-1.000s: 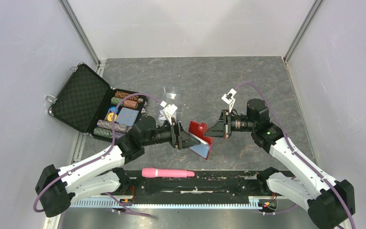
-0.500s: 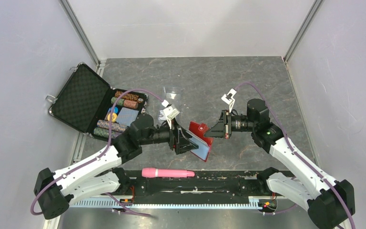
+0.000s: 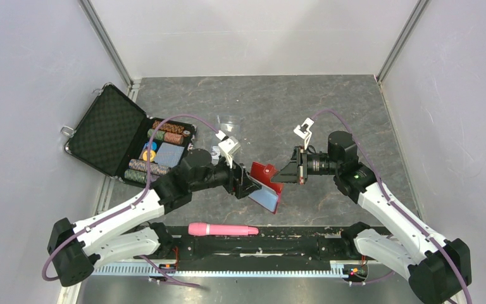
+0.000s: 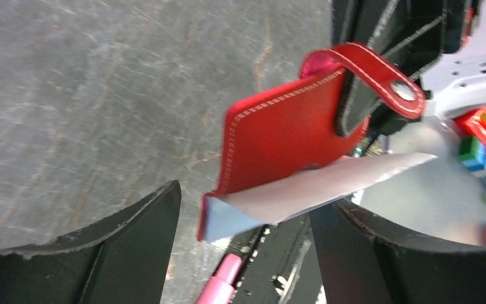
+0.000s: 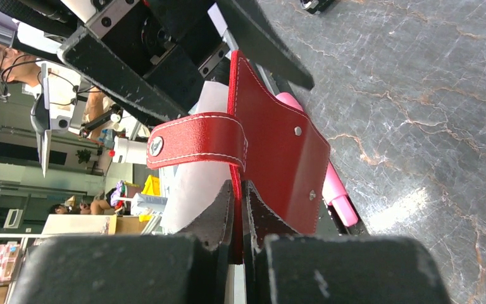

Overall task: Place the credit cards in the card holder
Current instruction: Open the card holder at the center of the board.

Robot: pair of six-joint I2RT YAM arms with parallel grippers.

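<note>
The red card holder (image 3: 264,171) hangs open in the air between my grippers, its pale blue inner face (image 3: 267,199) turned up and toward the front. My right gripper (image 3: 286,172) is shut on its upper red edge; in the right wrist view the fingers (image 5: 221,209) pinch the red leather (image 5: 278,152) under the snap tab (image 5: 196,140). My left gripper (image 3: 252,186) is open, with its jaws spread either side of the holder's lower corner (image 4: 278,136). A grey-blue card-like rectangle (image 3: 169,154) lies in the briefcase. I cannot tell whether a card sits in the holder.
The open black chip briefcase (image 3: 109,130) with rows of poker chips (image 3: 166,132) stands at the left. A clear plastic case (image 3: 228,121) lies behind the left gripper. A pink pen (image 3: 223,229) lies on the front rail below the holder.
My left arm has shifted a little and its wrist has turned beside the holder. The holder and my right arm have stayed in place.
</note>
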